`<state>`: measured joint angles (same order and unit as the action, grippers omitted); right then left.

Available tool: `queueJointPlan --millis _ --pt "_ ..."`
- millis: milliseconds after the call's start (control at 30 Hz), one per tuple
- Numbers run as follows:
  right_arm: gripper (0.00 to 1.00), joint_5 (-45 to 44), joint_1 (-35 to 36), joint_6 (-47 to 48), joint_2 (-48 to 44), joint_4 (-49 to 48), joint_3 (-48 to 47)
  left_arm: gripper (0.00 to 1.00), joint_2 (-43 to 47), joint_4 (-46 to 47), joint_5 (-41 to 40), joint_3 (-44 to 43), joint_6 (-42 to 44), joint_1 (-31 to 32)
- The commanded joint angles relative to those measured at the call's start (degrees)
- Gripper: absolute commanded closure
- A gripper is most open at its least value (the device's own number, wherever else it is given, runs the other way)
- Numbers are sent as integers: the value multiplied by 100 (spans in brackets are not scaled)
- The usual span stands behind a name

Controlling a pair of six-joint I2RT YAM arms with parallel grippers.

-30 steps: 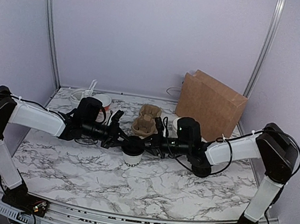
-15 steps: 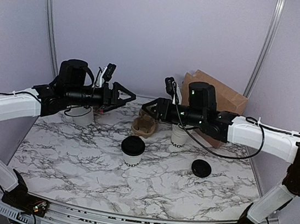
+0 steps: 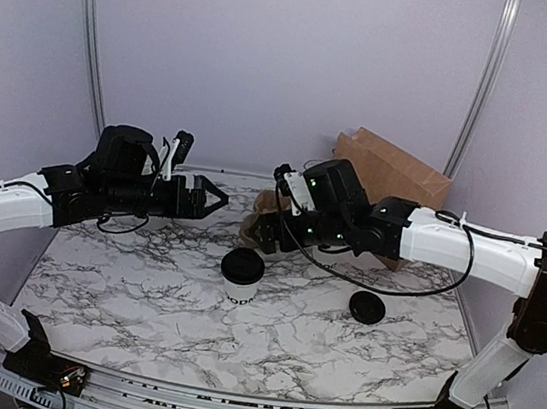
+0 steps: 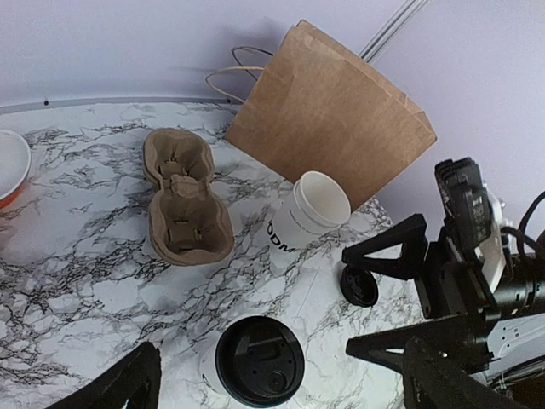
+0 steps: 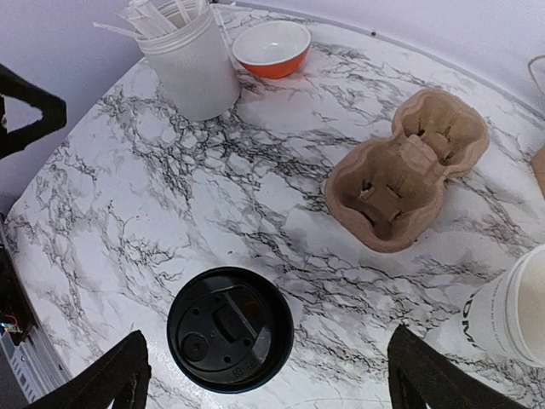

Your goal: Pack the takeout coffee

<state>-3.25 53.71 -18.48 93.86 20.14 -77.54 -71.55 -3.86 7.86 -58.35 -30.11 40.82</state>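
Movement over the last second belongs to the arms alone. Both claws were low on the marble-patterned bench (image 3: 140, 298), flanking the small white paper cup with black lettering and a round black plastic lid (image 3: 242, 276). They then rose and spread wide apart. Now the right claw (image 3: 271, 235) has swung back in and down above the brown moulded-pulp two-pocket carrier (image 4: 183, 200), while the left claw (image 3: 216, 200) hangs higher, off to the left. The lidded cup stands where it stood, upright in mid-bench, lid on, touched by nothing. The lidding of this cup therefore looks finished and the packing not yet begun: both carrier pockets are vacant, and the brown paper bag (image 3: 387, 184) waits at the back right. Both claws are spread wide and carry nothing. From the right wrist, the lidded cup sits below and between that claw's fingers (image 5: 111, 379), nearer the one at the left of that view and apart from both. The left claw is farther off.
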Motion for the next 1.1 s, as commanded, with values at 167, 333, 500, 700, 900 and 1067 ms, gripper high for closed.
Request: queueJointPlan --millis 167,333,500,700,900,1067 --pt "5 -458 -677 -282 -761 -124 661 1 -809 -984 -1018 -274 460 913" --pt "5 -615 -887 -329 -1270 -320 1051 1 -1444 -1453 -1316 -776 547 1247" --pt "4 -673 -932 -365 -1460 -438 1285 1 -1973 -1854 -1668 -1266 620 1490" --pt "5 -676 -957 -402 -1519 -506 1426 1 -2435 -2237 -2060 -1716 678 1688" --pt "5 -697 -968 -411 -1534 -520 1450 1 -2742 -2383 -2309 -1994 698 1789" --pt "5 -760 -968 -402 -1559 -511 1467 3 -2934 -2408 -2322 -2124 726 1801"
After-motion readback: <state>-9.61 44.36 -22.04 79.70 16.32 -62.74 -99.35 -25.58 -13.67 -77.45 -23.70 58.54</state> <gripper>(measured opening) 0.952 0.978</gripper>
